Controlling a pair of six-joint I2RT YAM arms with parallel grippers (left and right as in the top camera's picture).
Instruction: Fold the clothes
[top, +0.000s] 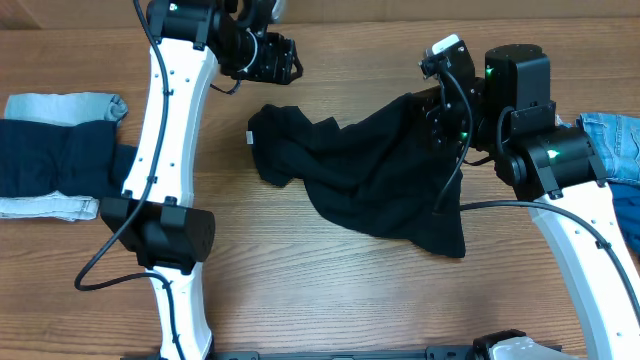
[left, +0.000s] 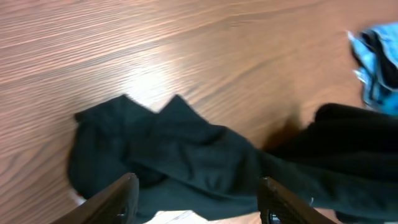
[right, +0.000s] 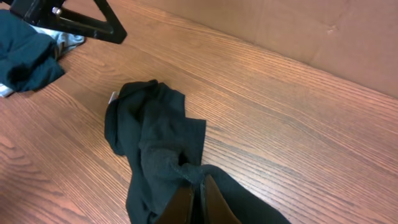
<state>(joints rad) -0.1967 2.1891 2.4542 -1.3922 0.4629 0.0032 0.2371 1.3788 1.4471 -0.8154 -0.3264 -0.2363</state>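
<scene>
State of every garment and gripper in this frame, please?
black garment: crumpled, unfolded
left gripper: open, empty
right gripper: shut on black garment
navy garment: folded, atop light denim
light denim: folded, underneath
blue denim, right edge: bunched, unfolded

A wooden table (top: 330, 300) fills nearly the whole scene. Its top is a warm mid-brown, with fine darker grain running left to right in the overhead view. Light comes from above: a soft pale glare (left: 146, 81) lies on the wood in the left wrist view, and the shadows on the top are soft-edged. Along the far edge in the overhead view runs a narrow pale strip (top: 400, 8). In the right wrist view a plain, matte brown panel (right: 298, 31) rises behind the table's far edge, bearing one small mark.
</scene>
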